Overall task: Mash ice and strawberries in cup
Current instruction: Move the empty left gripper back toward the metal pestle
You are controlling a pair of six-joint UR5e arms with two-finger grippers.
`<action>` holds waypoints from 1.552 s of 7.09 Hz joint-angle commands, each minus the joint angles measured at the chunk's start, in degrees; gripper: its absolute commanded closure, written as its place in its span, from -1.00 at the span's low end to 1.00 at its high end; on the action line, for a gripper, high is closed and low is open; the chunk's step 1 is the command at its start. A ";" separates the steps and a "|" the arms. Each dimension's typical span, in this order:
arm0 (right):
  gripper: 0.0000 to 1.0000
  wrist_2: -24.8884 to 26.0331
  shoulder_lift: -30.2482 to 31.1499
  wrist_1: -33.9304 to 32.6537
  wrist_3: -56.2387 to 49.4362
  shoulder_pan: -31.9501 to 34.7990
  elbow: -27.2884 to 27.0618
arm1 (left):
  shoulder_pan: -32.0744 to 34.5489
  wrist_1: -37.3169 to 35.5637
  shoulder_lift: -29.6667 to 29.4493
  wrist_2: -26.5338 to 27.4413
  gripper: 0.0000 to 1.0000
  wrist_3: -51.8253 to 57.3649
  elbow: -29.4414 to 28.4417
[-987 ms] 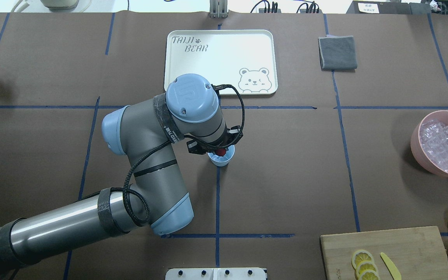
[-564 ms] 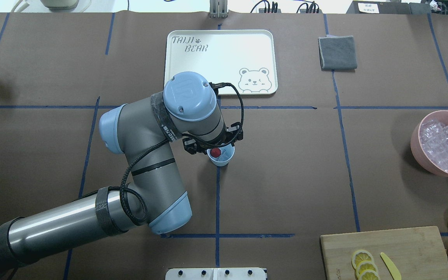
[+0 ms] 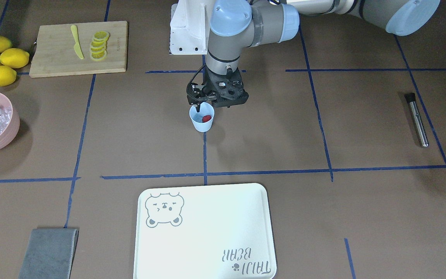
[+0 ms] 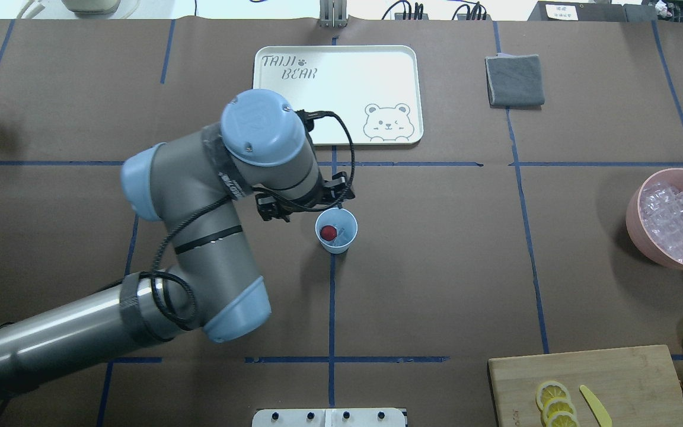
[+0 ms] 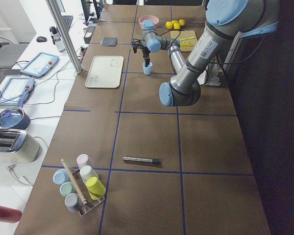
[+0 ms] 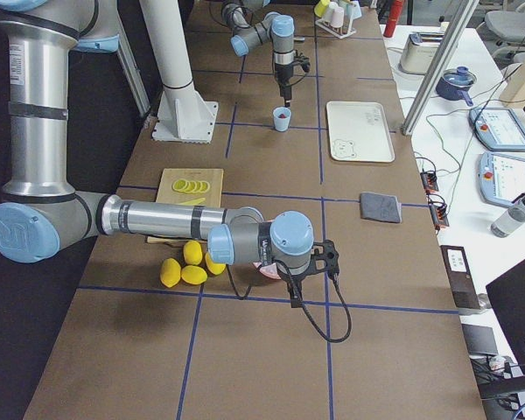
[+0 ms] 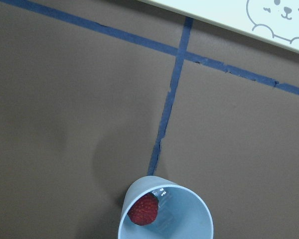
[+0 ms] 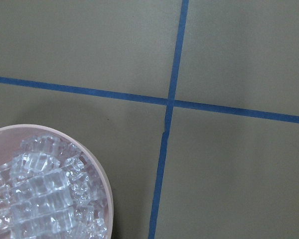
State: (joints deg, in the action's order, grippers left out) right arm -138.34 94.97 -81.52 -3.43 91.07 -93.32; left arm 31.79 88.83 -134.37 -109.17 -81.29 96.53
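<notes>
The left gripper [image 3: 216, 100] hangs low over the table just beside the cup [image 3: 201, 126], on the robot's side of it, one dark finger [image 3: 196, 105] reaching down to the rim; the gripper is spread wide open, and nothing shows in its grasp. The cup is small, pale blue, tapered and without a handle, standing upright on a blue tape line near the middle of the table. Inside it lies one strawberry [image 7: 143, 209], a small, deep red, dimpled berry against the wall, with a clear piece of ice [image 7: 164, 217] touching it. Beyond the cup lies a pale tray [image 4: 341, 59] printed "TAIJI BEAR" with a paw print and a winking bear's face. The right gripper [image 6: 295, 296] hovers near the table's right end, just beside a pink bowl [image 8: 97, 169] heaped with clear ice cubes; it shows only in the side view, so its grip cannot be told. Near the bowl are lemons [image 3: 2, 58] and a board [image 3: 52, 64] carrying lemon slices [image 3: 100, 45] and a yellow knife [image 3: 76, 47]. A grey cloth [image 4: 514, 80] lies folded at the far side, and a metal rod [image 3: 416, 118] lies well apart on the robot's left.
</notes>
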 commanded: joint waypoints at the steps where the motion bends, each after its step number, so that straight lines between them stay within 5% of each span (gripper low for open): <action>1: -0.99 0.09 -0.40 -0.04 0.00 -0.01 -0.02 | 4.66 -2.78 8.73 -4.00 -1.00 9.52 7.33; 5: -0.99 0.18 -0.40 0.31 -0.09 -0.01 -0.02 | 19.58 -2.00 29.98 -12.54 -1.00 36.39 17.10; 7: -0.99 0.26 -0.22 0.49 -0.09 -0.01 -0.02 | 28.02 0.10 38.79 -14.57 -1.00 48.18 16.68; 8: -0.99 0.35 -0.13 0.58 -0.09 -0.01 -0.02 | 30.50 2.90 41.62 -14.66 -1.00 52.07 14.76; 11: -0.99 0.53 0.04 0.58 -0.09 -0.01 0.07 | 32.98 30.90 47.01 -17.64 -1.00 51.23 -2.34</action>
State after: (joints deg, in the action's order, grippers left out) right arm -137.90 94.88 -80.95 -3.52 91.06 -93.33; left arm 63.78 109.07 -88.67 -125.22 -29.87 101.45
